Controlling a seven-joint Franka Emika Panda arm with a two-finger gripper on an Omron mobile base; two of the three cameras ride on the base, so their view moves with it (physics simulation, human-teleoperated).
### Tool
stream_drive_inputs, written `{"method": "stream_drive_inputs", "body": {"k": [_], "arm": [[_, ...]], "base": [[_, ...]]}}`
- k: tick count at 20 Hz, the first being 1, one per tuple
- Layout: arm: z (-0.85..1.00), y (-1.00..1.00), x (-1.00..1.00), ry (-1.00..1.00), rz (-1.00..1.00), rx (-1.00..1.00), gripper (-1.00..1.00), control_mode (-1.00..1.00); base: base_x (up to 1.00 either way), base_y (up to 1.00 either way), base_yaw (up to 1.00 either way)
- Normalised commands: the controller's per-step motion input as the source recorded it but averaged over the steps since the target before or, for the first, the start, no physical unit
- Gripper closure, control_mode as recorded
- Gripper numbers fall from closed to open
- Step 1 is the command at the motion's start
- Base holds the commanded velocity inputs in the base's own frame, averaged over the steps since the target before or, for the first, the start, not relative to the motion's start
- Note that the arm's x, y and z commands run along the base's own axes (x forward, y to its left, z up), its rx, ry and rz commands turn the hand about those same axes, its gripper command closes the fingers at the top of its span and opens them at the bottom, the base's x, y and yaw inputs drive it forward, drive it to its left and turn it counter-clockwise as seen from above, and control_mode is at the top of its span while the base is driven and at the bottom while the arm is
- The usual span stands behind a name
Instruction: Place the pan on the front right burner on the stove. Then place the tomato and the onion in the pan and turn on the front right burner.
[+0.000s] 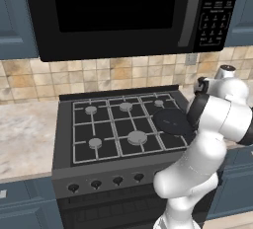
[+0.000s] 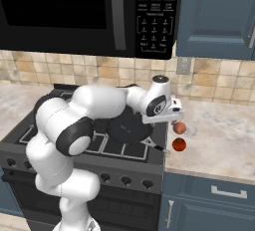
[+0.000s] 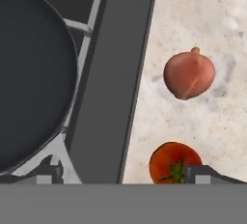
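Tool point(image 3: 123, 172) wide open, nothing between the fingers. In the hand view one fingertip point(image 3: 50, 172) sits over the stove's right front corner beside the pan rim, the other fingertip point(image 3: 210, 174) over the tabletop, just overlapping the tomato's edge. Looks down from above; contact with the tomato can't be told.

Tomato point(image 3: 174, 162) lies on the tabletop point(image 3: 202, 20) just right of the stove edge, stem side up. Onion point(image 3: 189, 75) sits near it, further back, apart from it, tip pointing back. Both are off the stove, with bare tabletop around them and to the right.

Pan point(image 3: 34, 73) rests on the grate at the front right of the stove point(image 3: 118, 97), its rim close to the stove's right edge strip. The burner under it is hidden by the pan. Pan is empty. Handle points front right, toward the tabletop.

In the right base view the tool point(image 2: 175, 118) hangs just above the onion point(image 2: 179, 127), with the tomato point(image 2: 179, 144) nearer the front tabletop edge. The pan point(image 2: 128, 128) lies left of the wrist.

Arm pose: the upper link rises from the base, elbow bent high over the stove's front left, forearm reaching right across the pan point(image 1: 170, 122) side, wrist turned down over the stove-tabletop seam.

Overhead: microwave point(image 1: 123, 13) hangs over the stove with a clear gap above the arm. Tiled wall point(image 2: 219, 83) behind the tabletop, blue cabinet point(image 2: 219, 16) above right.
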Motion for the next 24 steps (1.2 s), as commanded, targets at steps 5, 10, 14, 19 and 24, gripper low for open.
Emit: {"method": "stream_drive_inputs", "body": {"k": [5, 10, 14, 19, 24], "arm": [[0.0, -0.46, 0.26, 0.0, -0.21, 0.0, -1.0, -1.0], [-0.11, -0.32, 0.19, 0.0, -0.13, 0.04, -1.0, -1.0], [-0.28, -0.15, 0.28, 0.0, -0.06, 0.12, -1.0, -1.0], [-0.33, -0.16, 0.34, 0.0, -0.06, 0.09, -1.0, -1.0], [-0.23, -0.13, 0.33, 0.0, -0.07, 0.0, -1.0, -1.0]], "base": [[0.0, 0.0, 0.0], [0.0, 0.0, 0.0], [0.0, 0.0, 0.0], [0.0, 0.0, 0.0], [0.0, 0.0, 0.0]]}}
